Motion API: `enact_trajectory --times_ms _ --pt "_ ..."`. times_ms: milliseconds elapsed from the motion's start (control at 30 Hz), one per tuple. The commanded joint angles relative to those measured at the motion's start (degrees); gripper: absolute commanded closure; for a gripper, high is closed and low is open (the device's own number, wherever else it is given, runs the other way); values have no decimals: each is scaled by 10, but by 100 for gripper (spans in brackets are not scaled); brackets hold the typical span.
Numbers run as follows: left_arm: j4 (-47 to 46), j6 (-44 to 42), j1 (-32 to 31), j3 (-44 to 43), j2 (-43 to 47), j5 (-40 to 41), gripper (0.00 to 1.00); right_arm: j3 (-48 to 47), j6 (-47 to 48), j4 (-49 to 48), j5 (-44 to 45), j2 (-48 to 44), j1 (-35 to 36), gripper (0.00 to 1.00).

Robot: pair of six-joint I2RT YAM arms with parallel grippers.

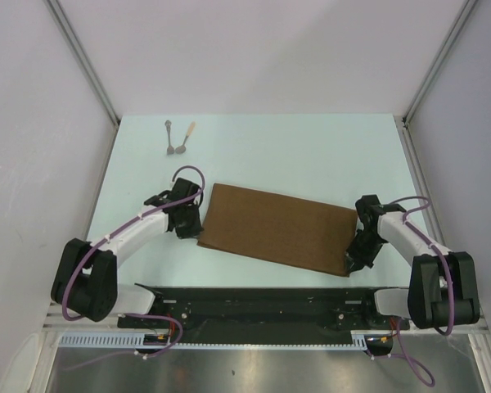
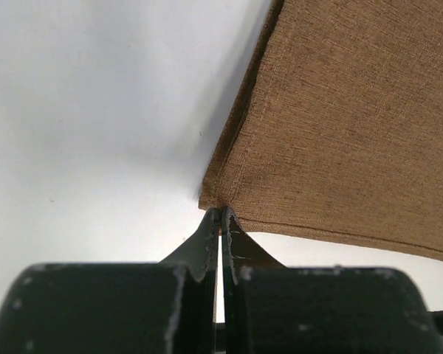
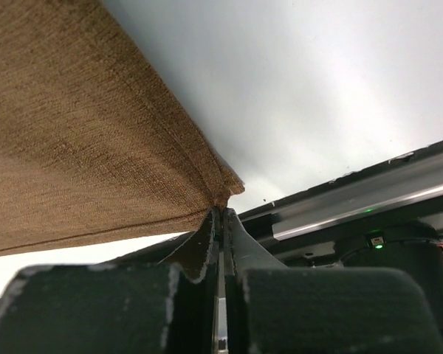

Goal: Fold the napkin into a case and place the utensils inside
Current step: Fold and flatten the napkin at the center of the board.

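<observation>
The brown napkin (image 1: 274, 227) lies as a wide rectangle across the middle of the table, tilted down to the right. My left gripper (image 1: 196, 232) is shut on its near left corner, and the wrist view shows the pinched corner at the left gripper's tips (image 2: 221, 211) with the napkin (image 2: 340, 125) lying on the table there. My right gripper (image 1: 350, 260) is shut on the near right corner; its wrist view shows the right gripper's tips (image 3: 223, 211) pinching the napkin (image 3: 81, 140). The two utensils lie at the far left, one with a grey handle (image 1: 171, 137), one with a tan handle (image 1: 186, 137).
A black mounting rail (image 1: 262, 303) runs along the near table edge, just on the near side of the right gripper, and appears as the rail (image 3: 354, 210) in the right wrist view. Grey enclosure walls stand on the left, right and far sides.
</observation>
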State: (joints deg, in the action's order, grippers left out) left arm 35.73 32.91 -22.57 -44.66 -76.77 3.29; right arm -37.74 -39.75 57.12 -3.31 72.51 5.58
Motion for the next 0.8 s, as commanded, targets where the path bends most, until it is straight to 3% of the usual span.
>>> enact_trajectory --times_ms 0,767 --pt "0 -3 -11 5 -2 5 100 -24 1 28 9 22 -5 100" --pt "-2 3 -12 21 -11 30 100 24 -33 -33 23 18 -7 100"
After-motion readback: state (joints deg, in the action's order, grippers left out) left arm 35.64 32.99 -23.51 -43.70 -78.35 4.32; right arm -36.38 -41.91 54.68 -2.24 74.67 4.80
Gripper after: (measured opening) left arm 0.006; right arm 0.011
